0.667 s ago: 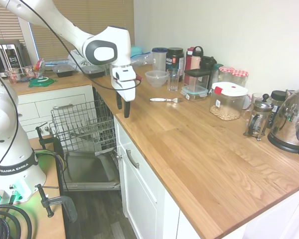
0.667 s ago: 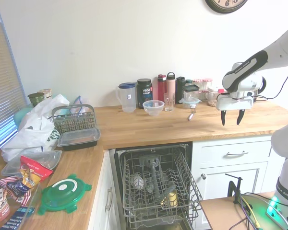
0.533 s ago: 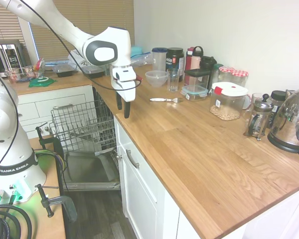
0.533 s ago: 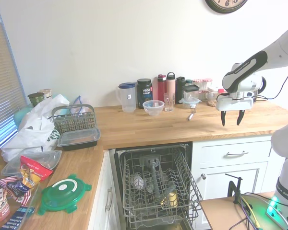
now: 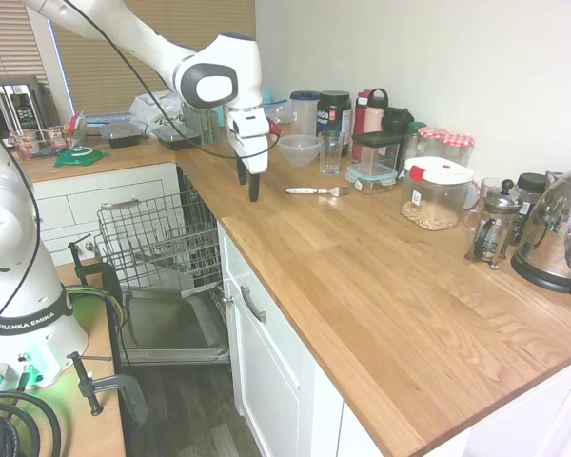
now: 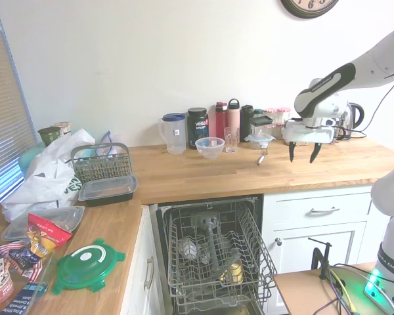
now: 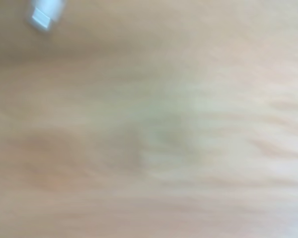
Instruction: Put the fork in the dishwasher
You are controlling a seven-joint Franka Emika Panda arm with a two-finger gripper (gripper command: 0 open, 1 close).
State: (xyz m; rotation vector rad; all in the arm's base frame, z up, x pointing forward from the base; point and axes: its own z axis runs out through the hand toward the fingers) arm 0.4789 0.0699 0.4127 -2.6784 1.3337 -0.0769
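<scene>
The fork [image 5: 316,191] lies flat on the wooden counter [image 5: 381,286] in front of the jars, its pale handle pointing left; it shows small at fork [image 6: 260,159]. My gripper [image 5: 247,184] hangs open and empty well above the counter, a short way left of the fork's handle; from the other side the gripper [image 6: 303,153] is right of the fork. The dishwasher [image 6: 213,256] stands open below the counter with its wire rack [image 5: 157,243] pulled out and its door [image 5: 176,328] dropped down. A pale blurred end [image 7: 45,13] shows in the wrist view over wood grain.
A clear bowl [image 5: 298,149], a glass [image 5: 329,152], bottles and jars [image 5: 366,119], a lidded container of grains [image 5: 436,193], a French press [image 5: 496,224] and a kettle [image 5: 561,233] line the back wall. White drawers [image 5: 266,352] sit under the counter.
My gripper has moved back along the counter, away from the front edge and closer to the fork. It stays open. The fork has not moved.
</scene>
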